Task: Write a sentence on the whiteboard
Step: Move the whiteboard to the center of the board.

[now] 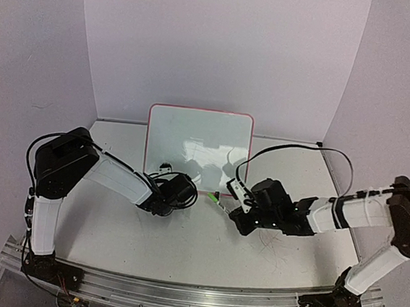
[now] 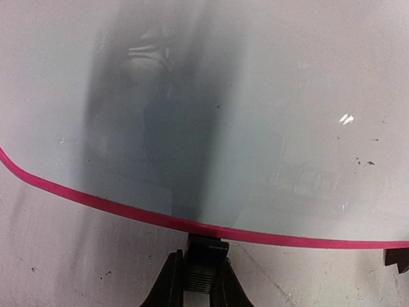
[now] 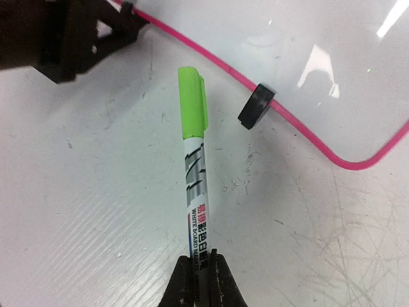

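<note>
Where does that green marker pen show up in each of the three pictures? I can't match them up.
Top external: the marker is a green speck at the centre, just below the whiteboard.
Left wrist: not in it.
Right wrist: centre, green cap pointing up, barrel pinched by the right gripper at the bottom edge.
Shared landmark: the whiteboard's pink rim, seen in all three.

Bright overhead light; glare, shadows on whiteboard (image 1: 186,126); pics maybe soft.
</note>
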`<state>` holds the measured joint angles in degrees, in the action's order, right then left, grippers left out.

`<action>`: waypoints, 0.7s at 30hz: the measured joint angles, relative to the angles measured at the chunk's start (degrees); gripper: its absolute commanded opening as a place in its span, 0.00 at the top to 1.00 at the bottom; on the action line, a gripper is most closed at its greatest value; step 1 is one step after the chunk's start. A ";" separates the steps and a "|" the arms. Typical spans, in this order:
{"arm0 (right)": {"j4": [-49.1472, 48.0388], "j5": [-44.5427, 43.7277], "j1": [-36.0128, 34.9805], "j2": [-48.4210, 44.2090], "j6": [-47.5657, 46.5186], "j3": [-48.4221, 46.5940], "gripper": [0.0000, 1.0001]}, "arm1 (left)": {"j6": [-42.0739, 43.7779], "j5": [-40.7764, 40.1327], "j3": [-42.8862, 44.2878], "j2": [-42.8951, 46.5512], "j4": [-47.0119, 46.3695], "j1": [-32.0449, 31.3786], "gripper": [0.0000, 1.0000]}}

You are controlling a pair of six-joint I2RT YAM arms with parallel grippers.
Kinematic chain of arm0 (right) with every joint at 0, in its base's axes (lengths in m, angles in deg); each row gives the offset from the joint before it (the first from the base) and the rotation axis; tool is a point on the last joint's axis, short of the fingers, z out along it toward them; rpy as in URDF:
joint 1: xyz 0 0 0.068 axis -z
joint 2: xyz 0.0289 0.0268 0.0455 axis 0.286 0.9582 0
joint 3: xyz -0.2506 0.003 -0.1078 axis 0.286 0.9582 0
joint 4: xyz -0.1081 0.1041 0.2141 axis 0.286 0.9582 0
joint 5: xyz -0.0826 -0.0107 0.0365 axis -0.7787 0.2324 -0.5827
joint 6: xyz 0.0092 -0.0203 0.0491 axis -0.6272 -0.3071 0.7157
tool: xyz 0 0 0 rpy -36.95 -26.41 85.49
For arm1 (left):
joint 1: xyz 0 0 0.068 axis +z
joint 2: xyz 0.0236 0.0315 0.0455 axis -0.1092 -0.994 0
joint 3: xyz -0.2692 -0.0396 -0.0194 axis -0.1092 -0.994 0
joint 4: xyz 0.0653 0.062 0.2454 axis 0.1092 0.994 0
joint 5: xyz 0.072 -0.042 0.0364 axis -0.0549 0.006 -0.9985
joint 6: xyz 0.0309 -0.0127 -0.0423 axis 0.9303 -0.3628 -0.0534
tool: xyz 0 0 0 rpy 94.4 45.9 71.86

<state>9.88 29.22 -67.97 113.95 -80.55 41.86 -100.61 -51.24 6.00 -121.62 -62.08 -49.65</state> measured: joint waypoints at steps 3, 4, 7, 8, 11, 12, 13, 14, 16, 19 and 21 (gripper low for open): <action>0.25 -0.96 0.00 -9.32 1.73 3.16 1.00 | -1.41 -1.55 0.87 -0.91 0.33 -0.94 1.00; 0.29 -1.68 0.00 -11.85 2.25 3.80 1.00 | -1.75 -2.07 1.24 -1.21 0.52 -1.28 1.00; 0.65 -4.54 0.00 -17.50 3.18 5.04 1.00 | -2.74 -3.35 2.43 -2.16 1.20 -2.18 1.00; 0.81 -5.78 0.00 -18.91 3.39 5.22 1.00 | -2.95 -3.71 2.88 -2.48 1.50 -2.46 1.00; 0.95 -9.14 0.00 -20.95 3.84 5.31 1.00 | -3.31 -4.44 4.13 -3.34 2.29 -3.13 1.00; 0.97 -10.29 0.00 -21.09 3.98 5.31 1.00 | -3.36 -4.71 4.50 -3.60 2.58 -3.38 1.00; 1.02 -11.19 0.00 -21.04 4.05 5.31 1.00 | -3.35 -5.00 4.87 -3.90 2.70 -3.65 1.00; 1.11 -12.07 0.00 -20.90 4.12 5.31 1.00 | -3.33 -5.20 5.17 -4.12 2.85 -3.94 1.00; 1.21 -13.42 0.00 -20.58 4.26 5.31 1.00 | -3.23 -5.67 5.82 -4.63 3.12 -4.64 1.00; 1.16 -15.03 0.00 -20.22 4.72 5.31 1.00 | -2.86 -6.34 6.15 -4.94 3.12 -5.94 1.00; 0.98 -15.80 0.00 -20.20 5.13 5.31 1.00 | -2.79 -6.60 6.10 -4.94 3.13 -7.04 1.00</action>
<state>10.86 13.42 -67.97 93.75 -75.42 47.17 -103.40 -57.84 12.11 -126.56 -58.95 -56.70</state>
